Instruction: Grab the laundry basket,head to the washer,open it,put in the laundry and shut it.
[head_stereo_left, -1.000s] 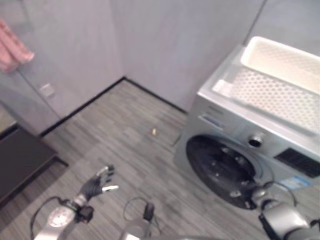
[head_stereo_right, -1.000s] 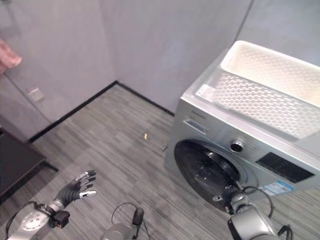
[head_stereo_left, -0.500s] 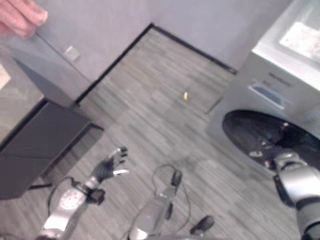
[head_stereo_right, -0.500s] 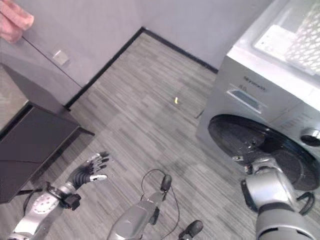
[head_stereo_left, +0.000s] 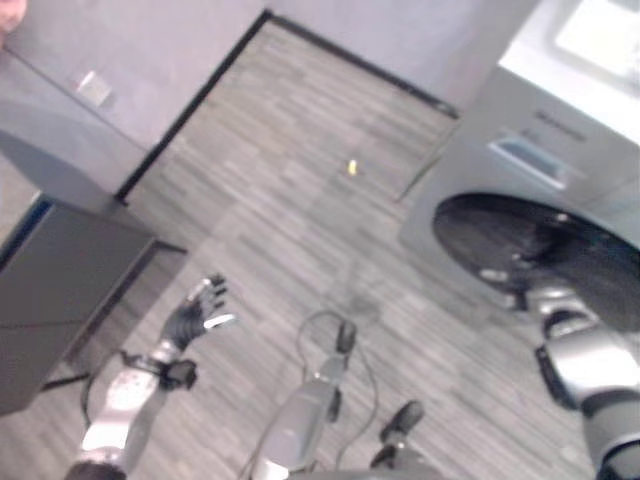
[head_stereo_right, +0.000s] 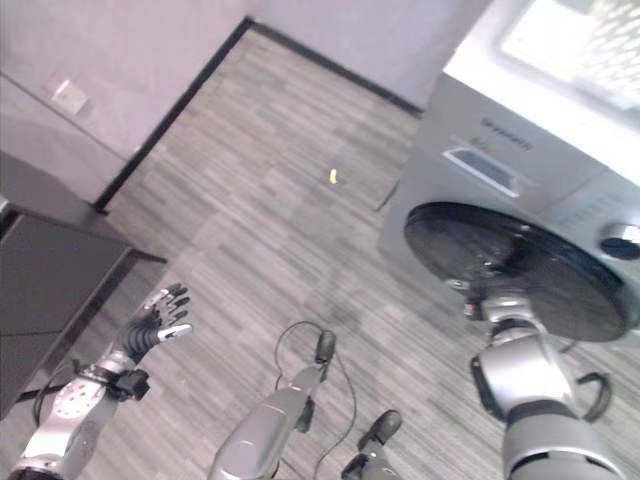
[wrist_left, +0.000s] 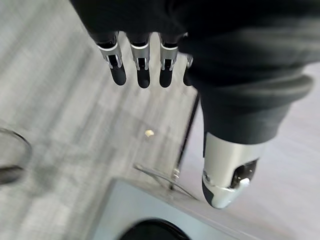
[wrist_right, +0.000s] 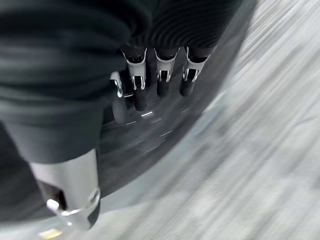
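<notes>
The right hand (head_stereo_right: 487, 300) is stretched forward from the lower right with its fingers straight and loose, reaching the round dark door (head_stereo_right: 520, 270) of the washer (head_stereo_left: 560, 130). In the right wrist view the fingers (wrist_right: 161, 75) lie in a row against the dark glass and the thumb (wrist_right: 70, 195) hangs apart from them; nothing is gripped. Whether the tips press the door or sit just off it, I cannot tell. The door lies flush in the washer's grey front, closed.

The left hand (head_stereo_left: 195, 312) is raised over the wood-grain floor (head_stereo_left: 290, 200) at the lower left, well apart from the washer, with the forearm angled up from the elbow and the palm turned inward. Its fingers are spread and relaxed, holding nothing. The left wrist view shows the same straight fingers (wrist_left: 142, 65) and the thumb (wrist_left: 227, 175) pointing toward the floor.

The basket (head_stereo_right: 580, 40), white and perforated, sits on top of the washer at the upper right, cut off by the edge. A small yellow scrap (head_stereo_left: 351, 167) lies on the floor before the washer. A dark table (head_stereo_right: 50, 270) stands at the left by the wall.
</notes>
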